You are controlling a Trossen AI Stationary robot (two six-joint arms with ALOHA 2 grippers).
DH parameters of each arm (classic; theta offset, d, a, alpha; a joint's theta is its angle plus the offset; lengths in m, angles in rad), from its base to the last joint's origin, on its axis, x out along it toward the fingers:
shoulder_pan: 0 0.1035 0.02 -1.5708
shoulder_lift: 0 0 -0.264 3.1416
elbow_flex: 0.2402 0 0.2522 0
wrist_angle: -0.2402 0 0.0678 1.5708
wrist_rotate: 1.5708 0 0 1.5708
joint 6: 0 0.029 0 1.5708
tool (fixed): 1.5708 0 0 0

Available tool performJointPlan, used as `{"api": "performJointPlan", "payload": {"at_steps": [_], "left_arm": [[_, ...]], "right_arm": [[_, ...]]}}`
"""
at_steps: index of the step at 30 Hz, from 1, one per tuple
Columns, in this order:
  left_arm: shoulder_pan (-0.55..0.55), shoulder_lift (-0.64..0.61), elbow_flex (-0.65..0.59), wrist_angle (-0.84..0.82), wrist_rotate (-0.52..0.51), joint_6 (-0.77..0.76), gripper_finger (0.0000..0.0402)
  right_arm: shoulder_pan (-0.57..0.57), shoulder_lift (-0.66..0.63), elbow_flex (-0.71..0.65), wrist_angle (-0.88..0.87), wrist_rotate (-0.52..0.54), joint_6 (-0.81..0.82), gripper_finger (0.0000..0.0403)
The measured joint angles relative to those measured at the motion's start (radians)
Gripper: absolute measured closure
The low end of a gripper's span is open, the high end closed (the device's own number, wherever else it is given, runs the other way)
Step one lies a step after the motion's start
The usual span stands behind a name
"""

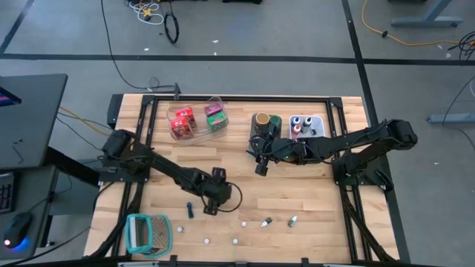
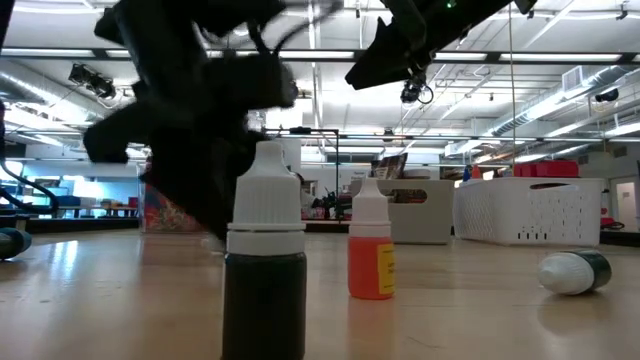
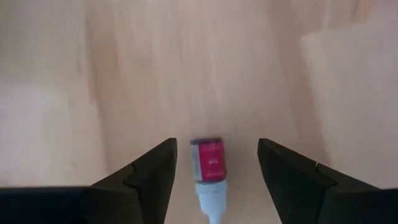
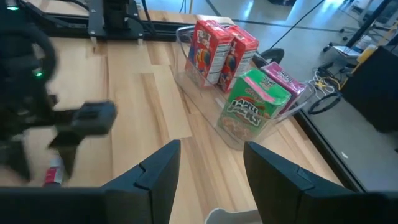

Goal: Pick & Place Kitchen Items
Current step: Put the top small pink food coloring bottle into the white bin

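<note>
Taking the clear bin [image 1: 197, 122] at the back of the bench [image 1: 237, 185] as the landmark: it holds two red cereal packets [image 1: 181, 122] and, to their right, a green packet [image 1: 217, 119]; in the right wrist view the same red boxes [image 4: 217, 50] and the green box [image 4: 252, 106] stand upright inside it.

Well in front of the clear bin and a little to its left, at the front edge, stands the teal-and-white ribbed holder [image 1: 147, 233].

In front of the bin, near the bench's middle, the left tool [image 1: 210, 208] hangs low with its fingers [image 3: 149, 180] spread wide, released. A small bottle with a pink label [image 3: 208, 165] lies on the wood between them, touched by neither, its white cap pointing back toward the wrist. In the high view a small dark bottle [image 1: 190, 210] lies just left of this tool.

Farther front and right of the bin, small white-capped bottles stand on the wood, along with two small capped bottles [image 1: 266, 221] lying near the front.

Right of the clear bin sits a brown jar [image 1: 261, 121] in a grey bin, and beyond it a white bin [image 1: 306, 124] with small capped bottles. The right tool [image 1: 260, 165] hovers in front of the brown jar, fingers parted with nothing between them.

The low view shows a dark dropper bottle [image 2: 265, 265] and an orange one [image 2: 371, 250] standing upright, another [image 2: 575, 272] lying on its side.
</note>
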Motion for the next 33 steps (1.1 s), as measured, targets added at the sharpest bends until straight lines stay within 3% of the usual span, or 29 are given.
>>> {"api": "performJointPlan", "payload": {"at_steps": [8,18,25,29,33], "left_arm": [[0.035,0.037,-0.004,-0.033,0.004,-0.092,0.0177],[0.035,0.038,-0.006,-0.024,0.025,-0.125,0.0323],[0.037,0.024,-0.011,0.016,-0.017,-0.145,0.032],[0.04,-0.006,-0.011,0.022,-0.133,-0.143,0.0287],[0.047,-0.007,-0.011,0.026,-0.2,-0.104,0.0298]], "right_arm": [[0.0,0.0,0.001,-0.013,0.001,0.001,0.0215],[0.0,0.0,0.001,-0.011,0.001,0.0,0.0215],[0.0,0.0,0.001,-0.014,-0.004,-0.009,0.0215],[0.0,0.0,0.001,-0.032,-0.145,0.023,0.0215],[0.001,0.0,0.001,-0.036,-0.23,0.036,0.0215]]}}
